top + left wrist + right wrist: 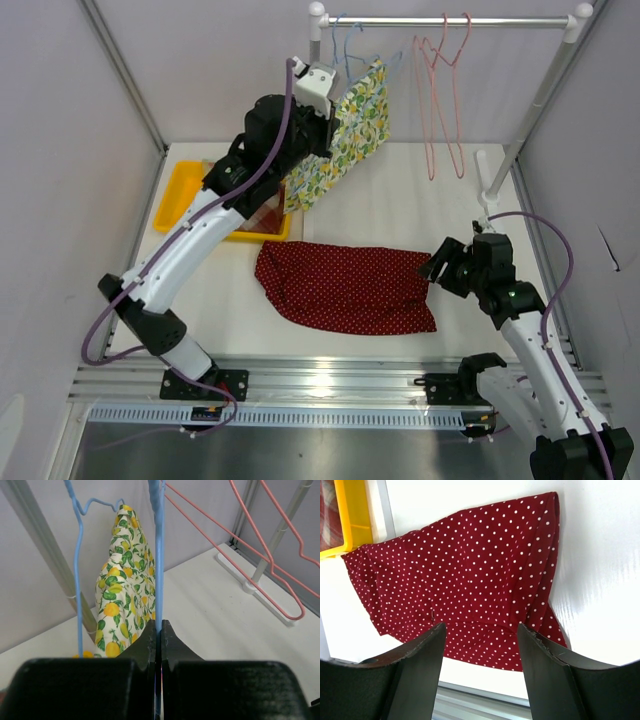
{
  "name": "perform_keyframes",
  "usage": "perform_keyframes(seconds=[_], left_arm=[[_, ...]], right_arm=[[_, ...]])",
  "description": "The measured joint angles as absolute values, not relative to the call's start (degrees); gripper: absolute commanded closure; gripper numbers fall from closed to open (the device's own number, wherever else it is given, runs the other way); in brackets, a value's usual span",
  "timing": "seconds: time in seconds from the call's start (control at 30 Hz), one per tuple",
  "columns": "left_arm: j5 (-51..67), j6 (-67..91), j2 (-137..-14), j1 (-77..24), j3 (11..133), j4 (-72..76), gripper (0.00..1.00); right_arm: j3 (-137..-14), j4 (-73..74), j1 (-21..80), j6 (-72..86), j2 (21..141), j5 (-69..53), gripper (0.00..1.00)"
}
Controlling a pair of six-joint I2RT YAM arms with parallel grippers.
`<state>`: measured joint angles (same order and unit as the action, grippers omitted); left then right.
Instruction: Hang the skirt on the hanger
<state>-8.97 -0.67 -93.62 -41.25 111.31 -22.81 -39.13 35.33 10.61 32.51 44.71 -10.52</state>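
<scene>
Right fingers (415, 665) spread above red skirt (470, 570); left fingers (145, 650), raised high, pinch blue hanger (159, 555).

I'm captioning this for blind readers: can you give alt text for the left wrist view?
The left gripper is shut on a blue hanger, its wire running straight up the frame. A lemon-print skirt hangs on blue wire just left of it, and pink hangers slant across the right.

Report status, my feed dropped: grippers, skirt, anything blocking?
Left gripper shut on blue hanger, lemon-print skirt hanging alongside. Right gripper open over red dotted skirt, flat on table. No obstruction seen.
</scene>
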Motion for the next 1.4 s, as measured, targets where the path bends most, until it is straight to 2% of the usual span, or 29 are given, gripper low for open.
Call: perform_keyframes(seconds=[0.33, 0.73, 0.97, 1.4], left_arm=[[-10.96, 0.86, -76.66, -45.56, 91.50, -21.21, 1.00], [0.58, 12.80, -53.39, -50.94, 56.53, -18.52, 1.00], [7.53, 18.13, -53.17, -56.23, 45.23, -12.12, 1.00], [14.90, 21.21, -63.24, -58.11, 38.92, 1.58, 1.00]], right_arm=[[-44.16, 39.22, 10.59, 30.50, 44.84, -8.97, 0.35], [-53.41, 45.98, 11.38, 27.73, 44.84, -6.87, 0.35], [-53.82, 49.08, 15.27, 27.57, 44.34, -5.23, 0.36], [-50.41, 51.22, 26.02, 31.90, 43.68, 3.73, 0.41]])
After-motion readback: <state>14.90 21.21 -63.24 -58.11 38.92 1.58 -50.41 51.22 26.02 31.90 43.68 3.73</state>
